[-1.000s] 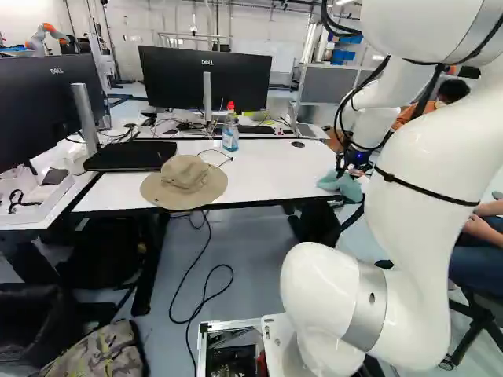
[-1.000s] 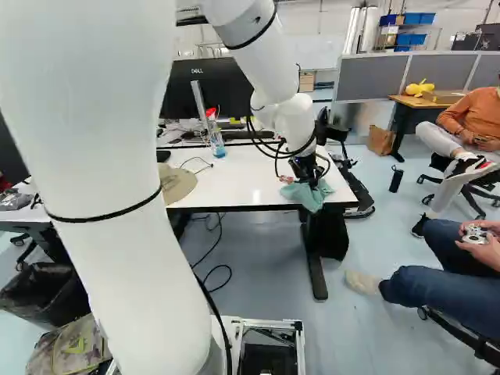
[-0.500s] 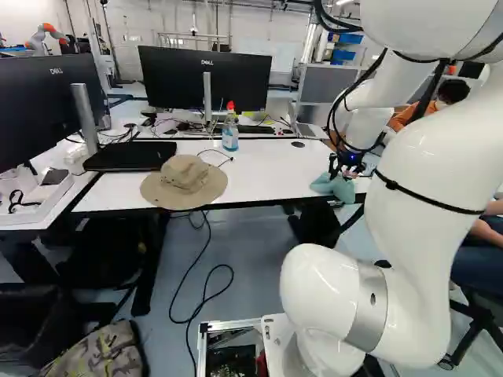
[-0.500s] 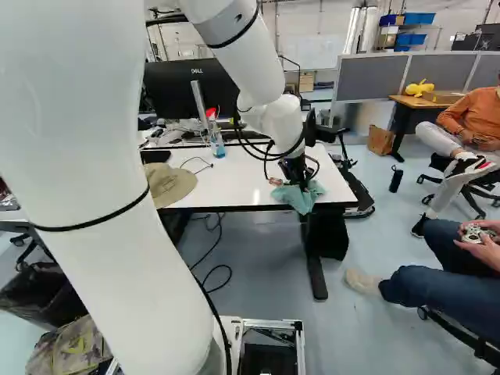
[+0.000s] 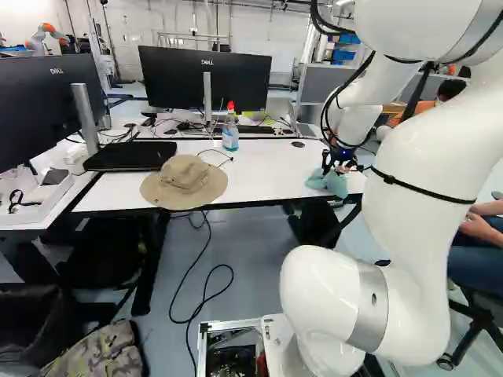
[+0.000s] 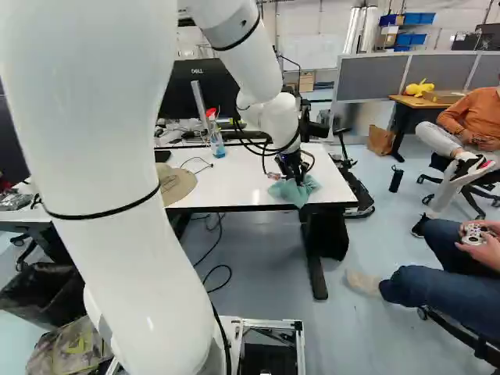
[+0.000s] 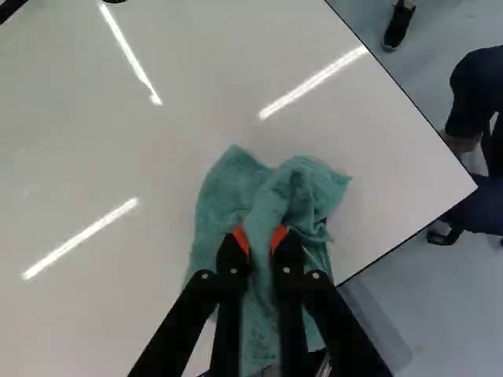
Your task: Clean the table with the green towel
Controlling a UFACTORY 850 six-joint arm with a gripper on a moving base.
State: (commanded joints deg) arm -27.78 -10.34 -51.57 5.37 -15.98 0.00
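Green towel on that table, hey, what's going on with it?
A white robot arm has its hand shut on a bunched fold of the towel, which rests on the table near a front corner. It looks set up for wiping. A hat and a bottle also stand on the table, away from the towel.

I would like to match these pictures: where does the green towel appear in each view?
Left base view: the green towel is right of the middle, beyond the wide-brimmed hat, beneath the jaws.
Right base view: just right of the middle, nearer than the spray bottle.
Wrist view: bunched between the jaws and spread ahead of them.
Shared landmark: the white table, with the towel near its front edge.
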